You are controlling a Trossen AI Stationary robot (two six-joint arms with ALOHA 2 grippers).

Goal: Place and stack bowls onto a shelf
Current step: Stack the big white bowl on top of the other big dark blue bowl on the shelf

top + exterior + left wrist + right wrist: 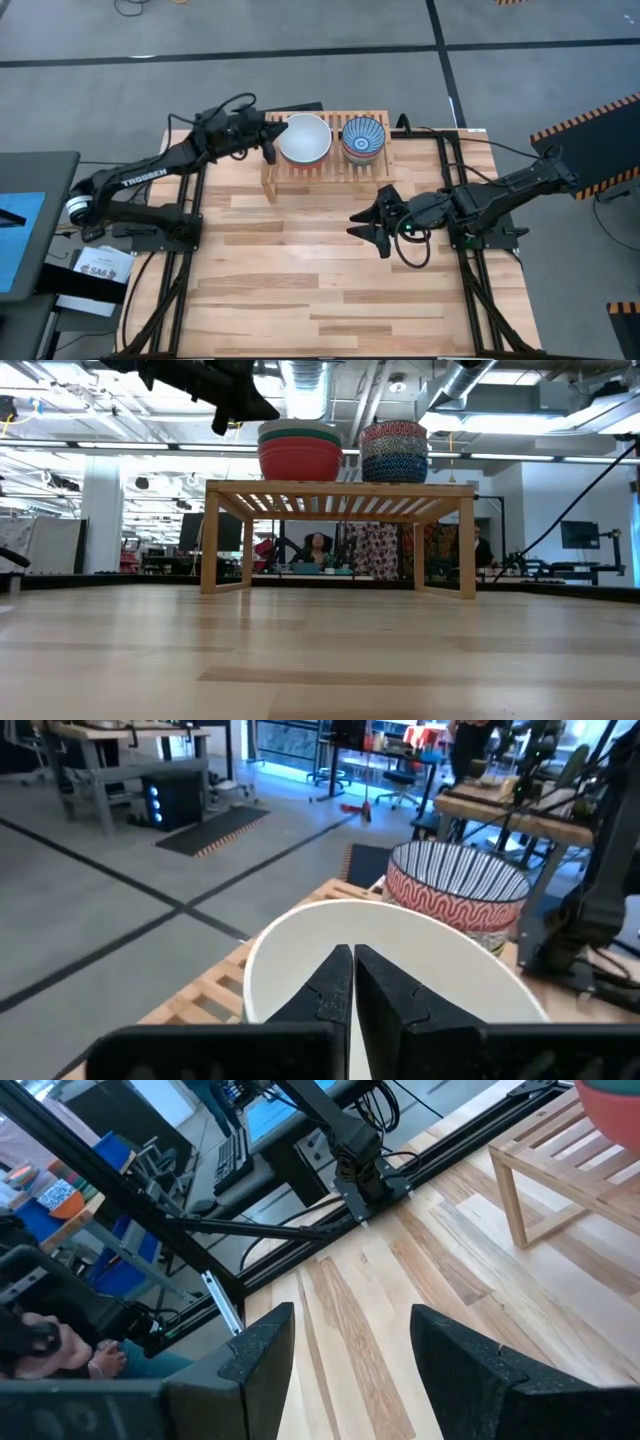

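The shelf stands at the table's far middle and carries two stacks. The left stack has a red bowl at the bottom, a teal one above it and a white bowl on top. The right stack of patterned bowls ends in a blue-and-white striped bowl. My left gripper is shut with nothing in it, level, just left of the white bowl's rim and a little above it. My right gripper hangs open over the bare table, near the shelf's right end.
Bare plank tabletop spreads in front of the shelf. Dark frame rails run along both table sides. A person's hand shows beyond the table edge in the right wrist view.
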